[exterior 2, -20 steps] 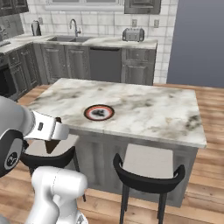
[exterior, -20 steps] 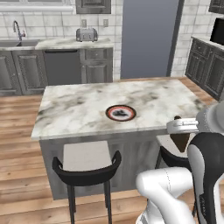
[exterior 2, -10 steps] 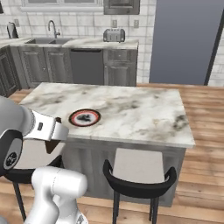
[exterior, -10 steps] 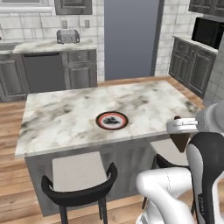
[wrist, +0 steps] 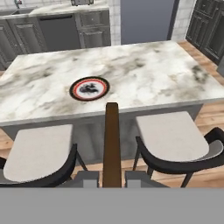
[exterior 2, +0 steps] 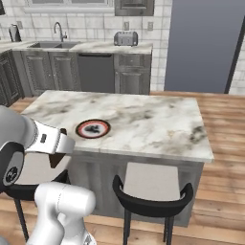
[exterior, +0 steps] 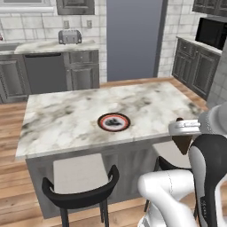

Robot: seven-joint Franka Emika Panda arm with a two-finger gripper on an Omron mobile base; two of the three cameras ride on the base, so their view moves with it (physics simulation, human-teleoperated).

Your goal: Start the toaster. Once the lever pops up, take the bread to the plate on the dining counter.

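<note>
Swinging round with the base since a second ago, the left base view now brings the dining counter (exterior: 66, 119) nearer, the plate (exterior: 114, 122) by its near edge and the toaster (exterior: 70, 37) far behind, so delivery looks close. From the right base view, the arm sits folded low before the counter's near edge. Along the hand view, the gripper (wrist: 112, 175) is closed on the bread (wrist: 112, 144), held edge-on short of the plate.

A home kitchen: grey cabinets (exterior 2: 43, 72) under a marble worktop (exterior 2: 110, 47) with sink faucet (exterior 2: 60, 31) and toaster (exterior 2: 126, 38), tiled walls, a marble island desk (exterior: 66, 119) with stools (exterior: 82, 186), wood floor.
</note>
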